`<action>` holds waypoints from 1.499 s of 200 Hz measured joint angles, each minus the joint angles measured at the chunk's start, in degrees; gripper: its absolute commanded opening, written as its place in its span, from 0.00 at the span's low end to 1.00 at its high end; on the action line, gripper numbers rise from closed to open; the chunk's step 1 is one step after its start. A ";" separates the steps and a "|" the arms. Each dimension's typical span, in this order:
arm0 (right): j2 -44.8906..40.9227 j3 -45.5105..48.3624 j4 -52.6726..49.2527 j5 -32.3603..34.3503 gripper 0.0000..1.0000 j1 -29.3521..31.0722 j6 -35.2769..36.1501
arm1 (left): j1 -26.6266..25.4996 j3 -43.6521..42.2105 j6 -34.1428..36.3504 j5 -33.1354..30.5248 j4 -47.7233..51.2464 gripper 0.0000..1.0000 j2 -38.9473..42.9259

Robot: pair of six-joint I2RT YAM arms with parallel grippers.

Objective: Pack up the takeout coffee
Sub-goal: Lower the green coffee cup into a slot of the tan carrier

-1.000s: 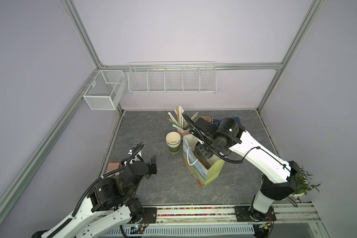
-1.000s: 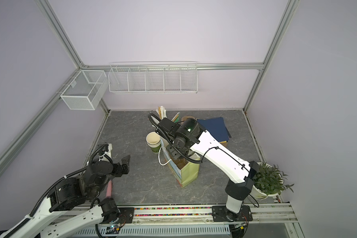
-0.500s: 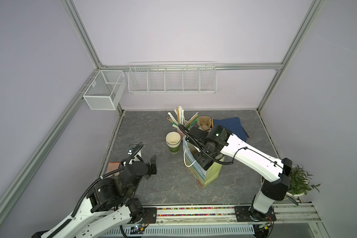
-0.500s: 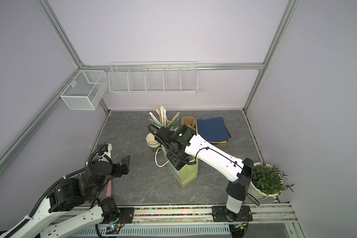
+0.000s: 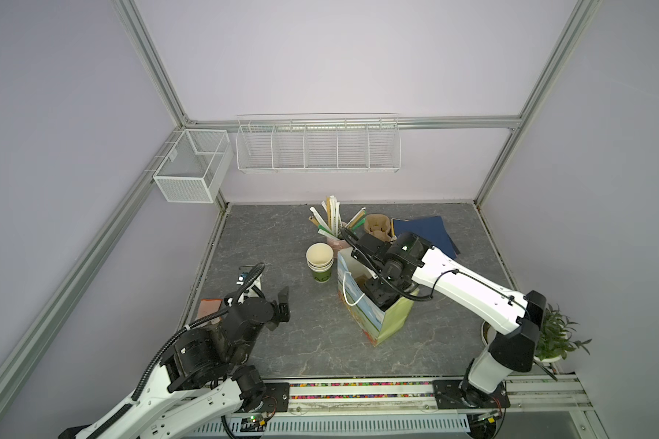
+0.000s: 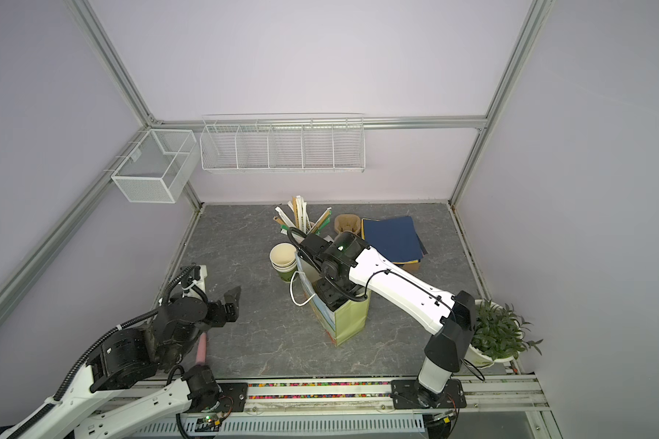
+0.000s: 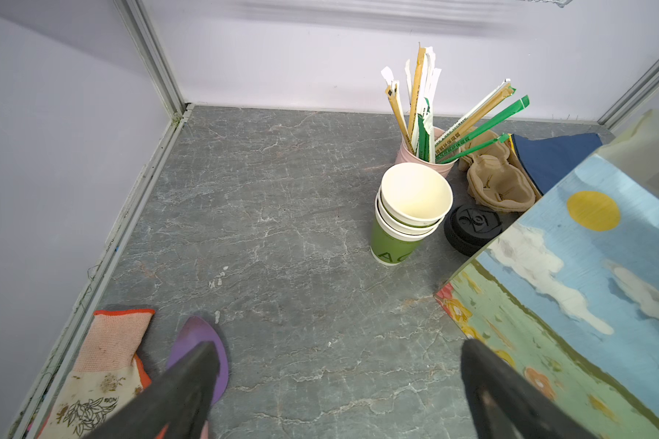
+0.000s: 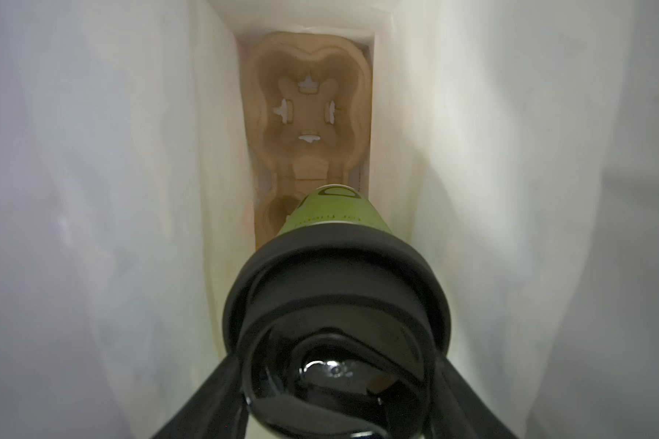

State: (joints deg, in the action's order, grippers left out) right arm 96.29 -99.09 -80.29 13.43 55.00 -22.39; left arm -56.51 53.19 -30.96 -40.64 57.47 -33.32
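Note:
The takeout coffee (image 8: 335,216), a green paper cup under a black lid (image 8: 335,281), hangs upright inside the painted paper bag (image 5: 390,323). My right gripper (image 8: 337,361) is shut on its lid, one finger (image 8: 221,376) on either side. Below the cup, a brown pulp cup carrier (image 8: 309,110) lies on the bag's floor, and the cup's base is over its near cell; whether it touches I cannot tell. In both top views my right gripper (image 6: 330,294) reaches down into the bag (image 6: 352,317). My left gripper (image 7: 335,384) hovers open and empty over the floor, left of the bag.
A stack of lidless green cups (image 5: 319,262), a pink cup of wrapped straws (image 5: 333,228), spare pulp carriers (image 5: 377,226) and blue folders (image 5: 427,233) stand behind the bag. Black lids (image 7: 472,228) sit beside it. A glove (image 7: 107,365) and a purple piece (image 7: 202,334) lie at the left edge. A plant (image 5: 552,338) stands far right.
My right arm has swung forward and lowered the cup from above the bag's mouth down into the bag. The left arm has not moved.

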 measured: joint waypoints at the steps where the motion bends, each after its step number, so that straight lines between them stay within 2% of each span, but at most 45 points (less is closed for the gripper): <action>1: -0.02 0.07 0.04 0.00 0.62 0.00 -0.02 | 0.00 0.00 0.00 0.00 0.00 0.99 0.00; 82: -1.16 6.58 4.33 -2.40 0.62 -0.11 -1.16 | 0.00 0.00 0.00 0.00 0.00 0.99 -0.07; 300: -0.85 10.14 6.08 -7.08 0.62 -2.69 -0.04 | 0.00 -0.02 0.00 0.00 0.00 0.99 -0.48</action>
State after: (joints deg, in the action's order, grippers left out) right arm 95.44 -88.95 -74.22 6.35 52.31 -22.44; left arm -56.51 53.17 -30.96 -40.64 57.47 -33.80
